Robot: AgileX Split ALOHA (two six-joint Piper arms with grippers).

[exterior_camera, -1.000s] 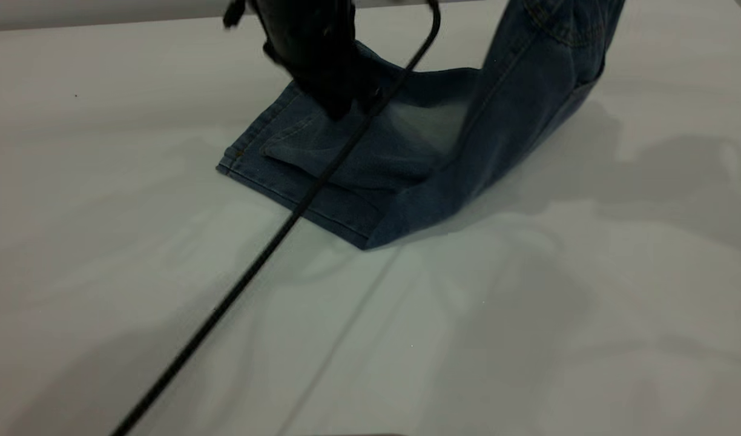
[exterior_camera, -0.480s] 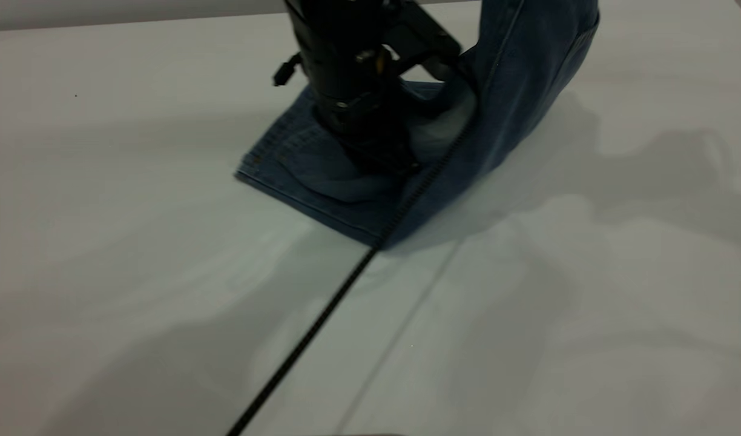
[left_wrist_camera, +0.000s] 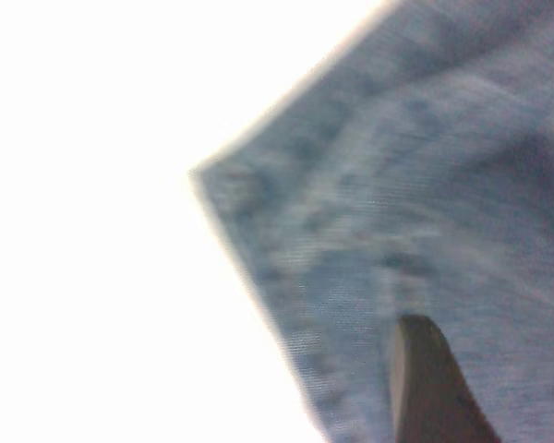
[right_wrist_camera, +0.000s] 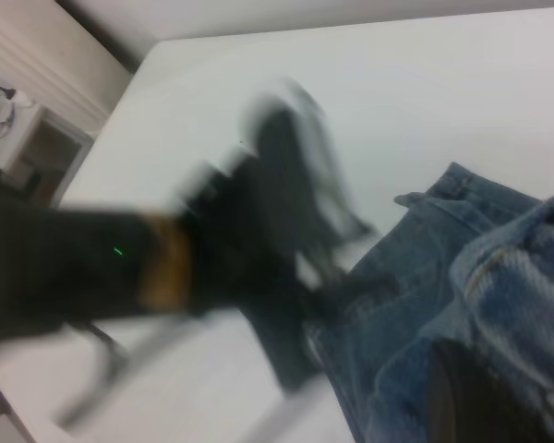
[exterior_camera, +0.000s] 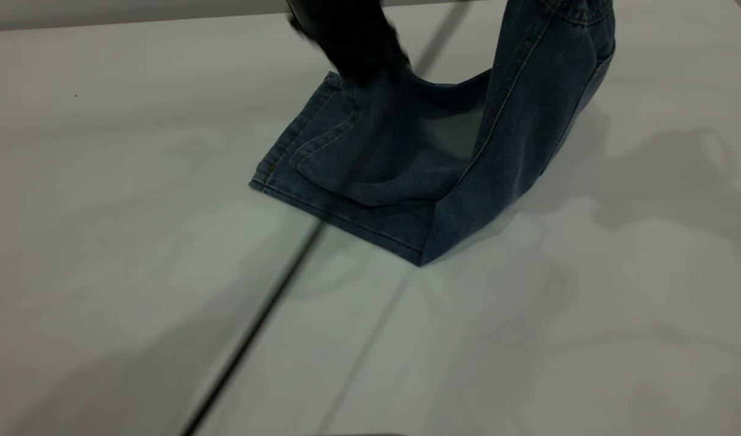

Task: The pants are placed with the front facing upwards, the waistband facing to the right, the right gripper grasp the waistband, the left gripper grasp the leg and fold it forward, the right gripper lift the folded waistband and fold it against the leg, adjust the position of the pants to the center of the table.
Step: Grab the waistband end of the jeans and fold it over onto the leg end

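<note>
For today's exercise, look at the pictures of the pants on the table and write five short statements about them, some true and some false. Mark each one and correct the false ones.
1. The pants lie completely flat on the table. False: their right part rises steeply up out of the exterior view.
2. The pants are dark blue denim. True.
3. A hem corner of the pants shows in the left wrist view. True.
4. The left gripper is over the table's near edge, far from the pants. False: it is at the far side of the pants, over the leg.
5. A folded layer of denim lies on top of the flat leg part. True.
</note>
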